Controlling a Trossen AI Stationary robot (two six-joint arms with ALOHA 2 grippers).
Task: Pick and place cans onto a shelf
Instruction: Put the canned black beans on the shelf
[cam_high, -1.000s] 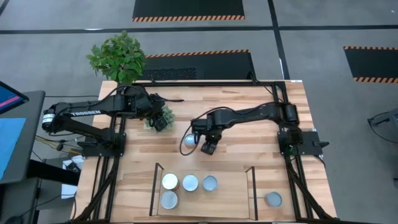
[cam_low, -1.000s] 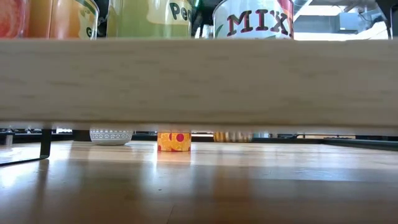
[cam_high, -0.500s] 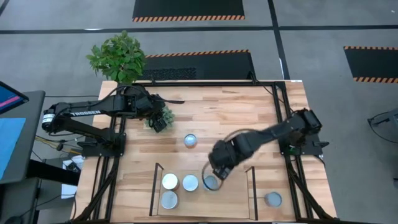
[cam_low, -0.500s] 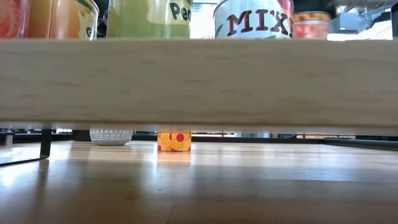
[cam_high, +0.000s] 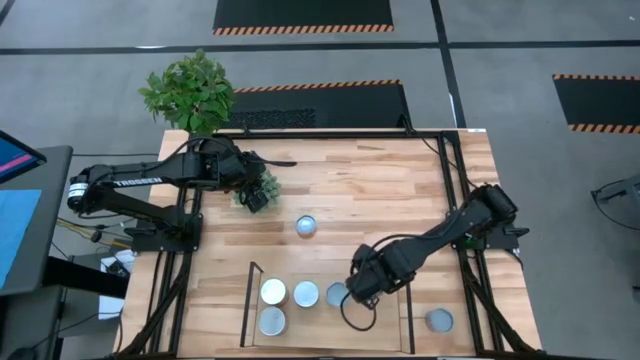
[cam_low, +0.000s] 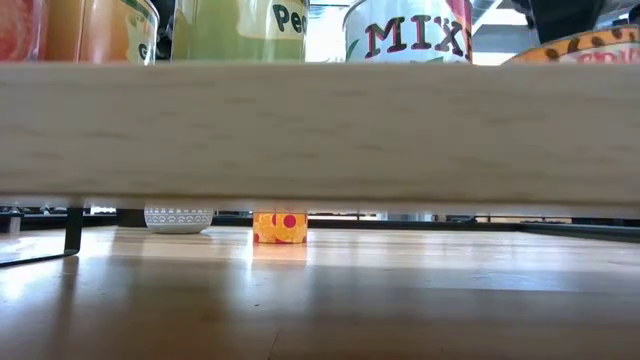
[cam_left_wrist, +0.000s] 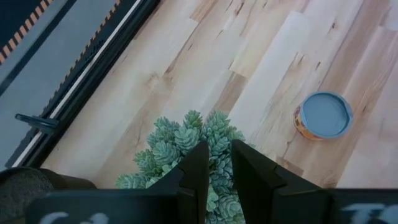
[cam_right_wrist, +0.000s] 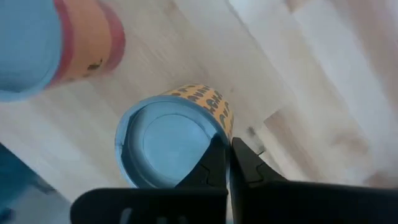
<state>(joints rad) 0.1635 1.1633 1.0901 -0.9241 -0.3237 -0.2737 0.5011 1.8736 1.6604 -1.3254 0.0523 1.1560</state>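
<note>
Here the right gripper (cam_high: 362, 290), fingers pressed together, sits low centre in the high view over the shelf (cam_high: 375, 325), just beside a blue-topped can (cam_right_wrist: 171, 144). Four cans (cam_high: 290, 303) stand on the shelf's left half. Another can (cam_high: 306, 226) stands mid-table, one (cam_high: 438, 320) lower right. The left gripper (cam_high: 258, 195), fingers nearly together, hovers by a succulent (cam_left_wrist: 193, 140).

Two dark jointed arms; left arm (cam_high: 130, 183) bears white "TROSSEN" lettering; black cables run alongside both.
</note>
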